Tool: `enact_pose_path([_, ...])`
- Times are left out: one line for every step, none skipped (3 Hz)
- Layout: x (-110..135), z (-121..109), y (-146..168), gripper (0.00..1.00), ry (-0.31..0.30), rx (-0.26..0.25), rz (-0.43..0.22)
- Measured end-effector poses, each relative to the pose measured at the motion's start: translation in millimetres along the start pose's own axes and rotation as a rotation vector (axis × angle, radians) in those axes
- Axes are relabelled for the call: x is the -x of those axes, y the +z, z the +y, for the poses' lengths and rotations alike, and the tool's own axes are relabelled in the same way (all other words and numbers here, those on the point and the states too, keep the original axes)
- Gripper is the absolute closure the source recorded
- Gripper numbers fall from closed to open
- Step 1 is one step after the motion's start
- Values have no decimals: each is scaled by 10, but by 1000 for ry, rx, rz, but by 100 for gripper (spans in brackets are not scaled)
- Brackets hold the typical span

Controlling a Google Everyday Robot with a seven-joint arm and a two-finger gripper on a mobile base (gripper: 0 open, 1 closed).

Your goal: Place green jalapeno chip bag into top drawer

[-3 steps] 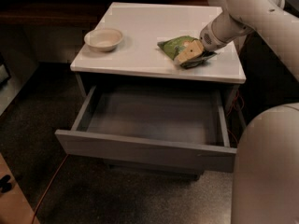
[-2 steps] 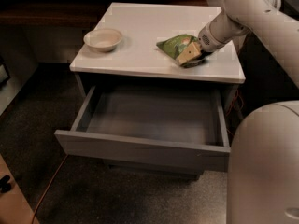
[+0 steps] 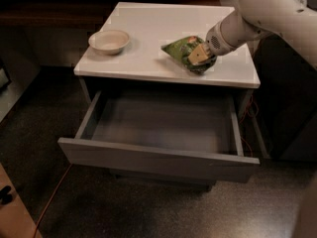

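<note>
The green jalapeno chip bag (image 3: pixel 179 48) is held crinkled just above the right half of the white cabinet top (image 3: pixel 163 26). My gripper (image 3: pixel 198 56) comes in from the upper right on the white arm (image 3: pixel 257 14). It sits on the bag's right end, and its beige fingers (image 3: pixel 196 54) are closed on the bag. The top drawer (image 3: pixel 158 157) stands pulled out below the cabinet top, and its grey inside holds nothing. The bag's right end is hidden behind the fingers.
A beige round bowl (image 3: pixel 109 40) stands at the left of the cabinet top. An orange cable (image 3: pixel 52 197) runs over the dark floor at the lower left. Dark furniture (image 3: pixel 287 108) stands close to the cabinet's right side.
The gripper and the bag have shifted slightly left above the cabinet top. The white robot body that filled the lower right of the view is almost out of view now.
</note>
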State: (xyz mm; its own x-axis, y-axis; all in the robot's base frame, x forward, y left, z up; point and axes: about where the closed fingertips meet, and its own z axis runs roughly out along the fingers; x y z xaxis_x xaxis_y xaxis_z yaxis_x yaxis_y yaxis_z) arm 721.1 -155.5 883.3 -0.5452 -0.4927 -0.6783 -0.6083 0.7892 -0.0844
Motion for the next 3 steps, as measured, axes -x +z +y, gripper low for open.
enact_pose_path([23, 430, -178, 99, -58, 28, -38])
enact_pose_path([-106, 1090, -306, 100, -137, 127, -16])
enact_pose_path([-222, 1432, -326, 100, -174, 196, 15])
